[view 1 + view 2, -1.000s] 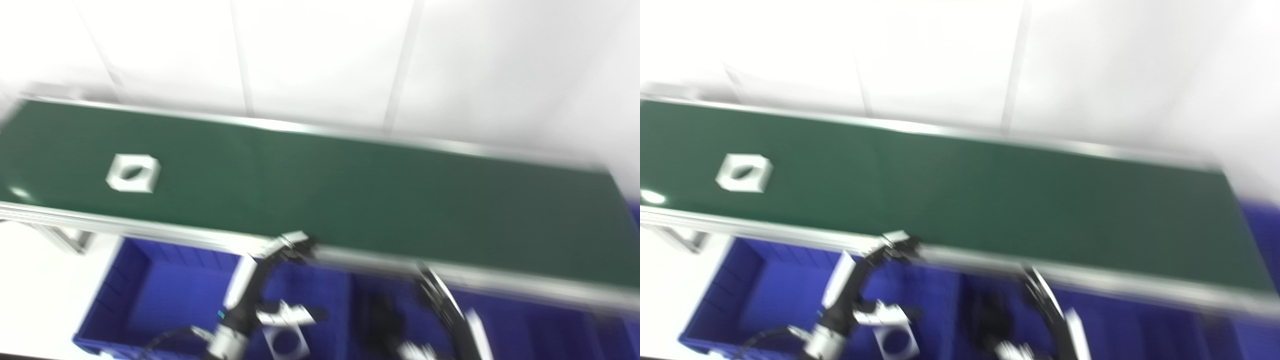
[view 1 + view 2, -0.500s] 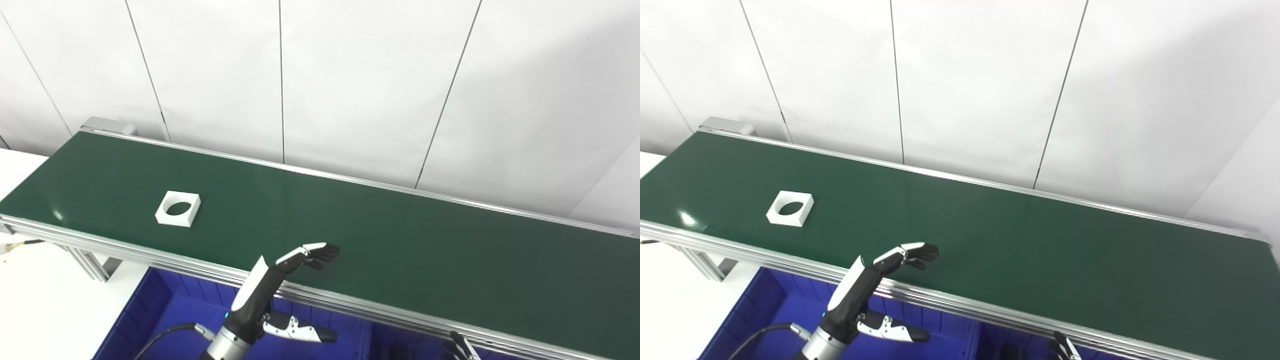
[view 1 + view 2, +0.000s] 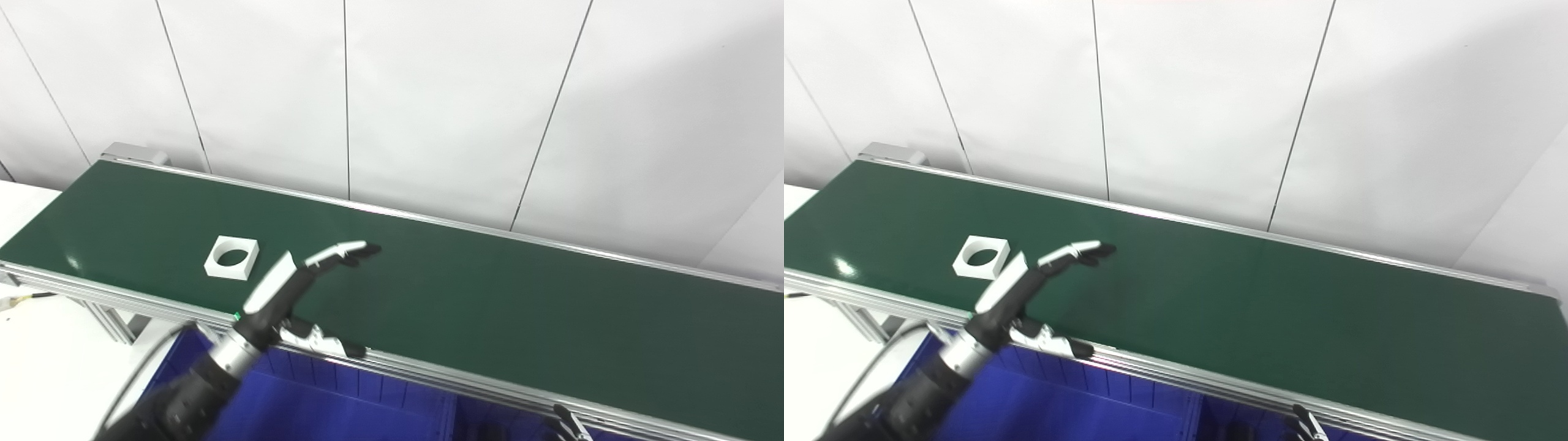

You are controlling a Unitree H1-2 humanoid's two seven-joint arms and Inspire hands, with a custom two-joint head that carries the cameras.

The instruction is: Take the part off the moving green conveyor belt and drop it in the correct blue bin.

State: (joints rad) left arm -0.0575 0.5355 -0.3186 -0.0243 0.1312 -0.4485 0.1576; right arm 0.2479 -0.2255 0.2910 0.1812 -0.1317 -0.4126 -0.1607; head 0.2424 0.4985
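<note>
Green belt (image 3: pixel 490 306), left hand (image 3: pixel 288 288) open, empty

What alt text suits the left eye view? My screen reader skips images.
The robot's open left hand reaches over a green conveyor belt beside a white square part with a round hole. A blue bin sits below.

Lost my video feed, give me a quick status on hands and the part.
Left robot hand open over the green belt. Right robot hand barely in view. White square part on belt, ungrasped. Nothing between.
</note>
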